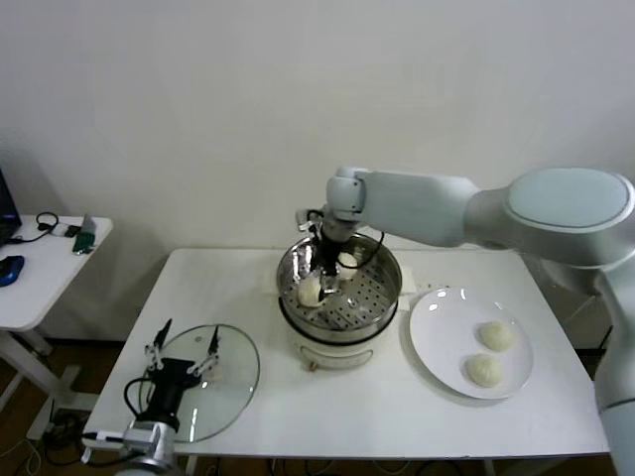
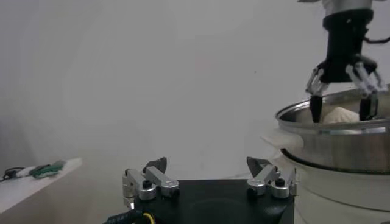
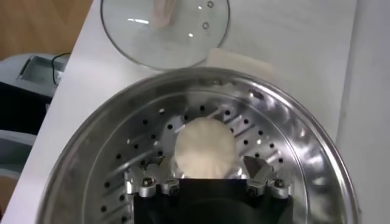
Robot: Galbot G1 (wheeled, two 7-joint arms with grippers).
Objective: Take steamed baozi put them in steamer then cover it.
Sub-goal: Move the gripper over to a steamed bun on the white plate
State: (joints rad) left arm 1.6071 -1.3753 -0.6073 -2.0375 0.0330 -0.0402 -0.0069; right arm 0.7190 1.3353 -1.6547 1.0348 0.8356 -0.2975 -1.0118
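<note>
Steel steamer (image 1: 340, 288) holds baozi (image 1: 310, 291) at 9 o'clock; right gripper (image 1: 328, 281) fingers spread, releasing it; left gripper (image 1: 185, 349) spread, idle over cover (image 1: 233, 382).

1. The head camera looked forward and down from high up, taking in the whole white rectangular table (image 1: 397, 416).
2. The left wrist camera sat low near the table's 7 o'clock corner, facing level toward the round shiny steel steamer basket (image 2: 341, 137).
3. The right wrist camera looked straight down, close into that basket (image 3: 292, 140), with the round clear glass lid (image 3: 164, 30) beyond; all three views shared the basket.
</note>
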